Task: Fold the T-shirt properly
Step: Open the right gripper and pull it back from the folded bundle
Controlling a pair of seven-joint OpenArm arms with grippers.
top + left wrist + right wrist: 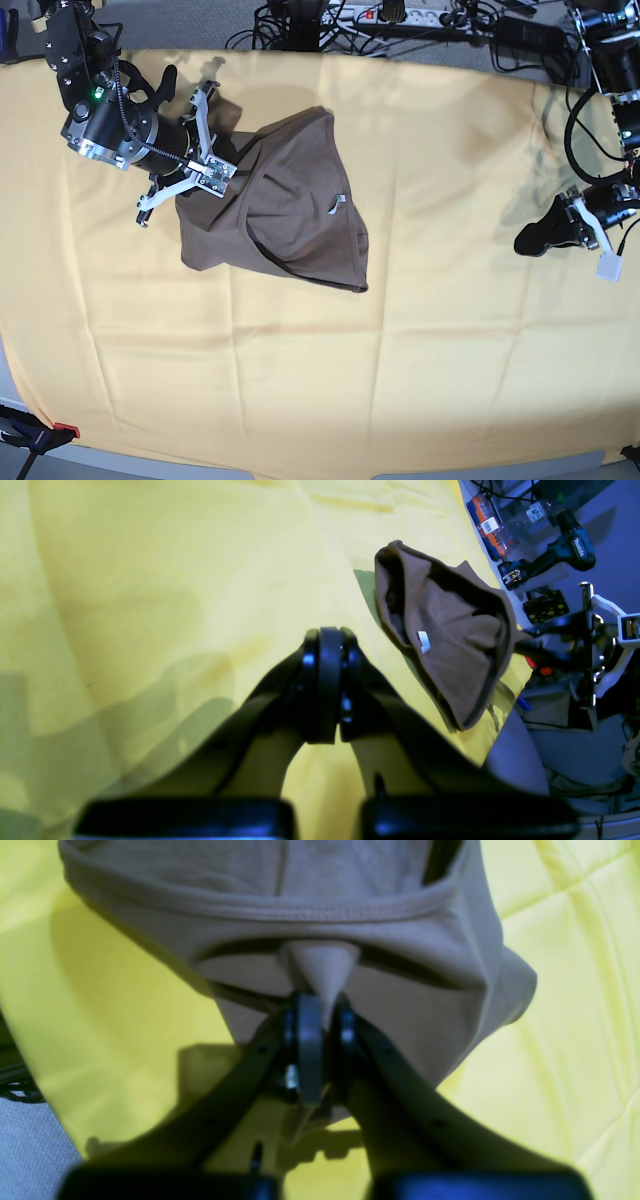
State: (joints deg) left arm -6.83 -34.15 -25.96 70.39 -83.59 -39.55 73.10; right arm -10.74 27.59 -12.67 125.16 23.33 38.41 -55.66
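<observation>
The taupe T-shirt lies crumpled on the left half of the table, its small white tag showing. My right gripper sits at the shirt's upper left edge. In the right wrist view this gripper is shut on a pinched fold of the T-shirt just below the stitched hem. My left gripper hovers far off at the table's right side, shut and holding nothing. From the left wrist view the T-shirt lies ahead and to the right.
A large pale-yellow cloth covers the table. Cables and a power strip run along the far edge. A cordless drill and other gear lie beyond the table's edge. A clamp grips the near left corner.
</observation>
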